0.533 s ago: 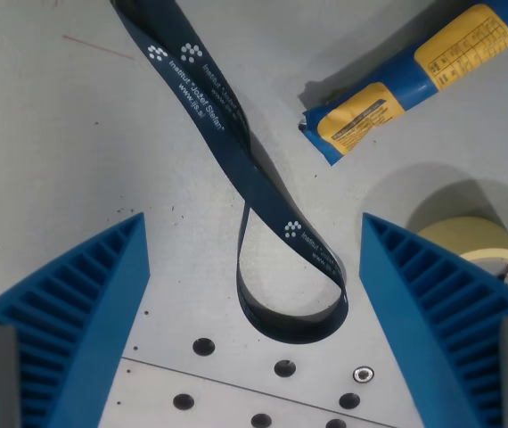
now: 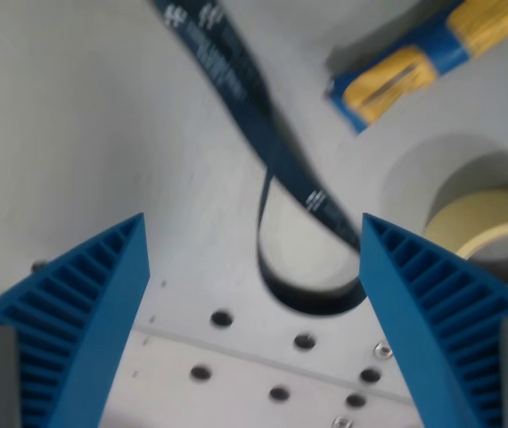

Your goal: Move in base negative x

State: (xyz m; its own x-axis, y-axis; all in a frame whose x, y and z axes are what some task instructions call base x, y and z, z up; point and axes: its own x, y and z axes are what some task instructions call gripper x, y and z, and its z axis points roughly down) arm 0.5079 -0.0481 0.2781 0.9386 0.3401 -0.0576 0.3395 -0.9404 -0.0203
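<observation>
The pincer (image 2: 254,267) hangs released over the bench (image 2: 85,152), blue fingers (image 2: 85,312) spread wide, grasping nothing. Between them lies a dark strap (image 2: 263,134) loop, its long axis running diagonally away. Beyond: tape roll (image 2: 481,223), blue-yellow packet (image 2: 414,67).

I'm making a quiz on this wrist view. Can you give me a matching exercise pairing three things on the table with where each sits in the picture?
Things:
1. lanyard
2. blue and yellow packet
3. tape roll

Places:
A. right edge, beside the finger on the wrist view's right
B. top right corner
C. running from the top down to a loop in the middle

Pairs: 1-C, 2-B, 3-A
</observation>
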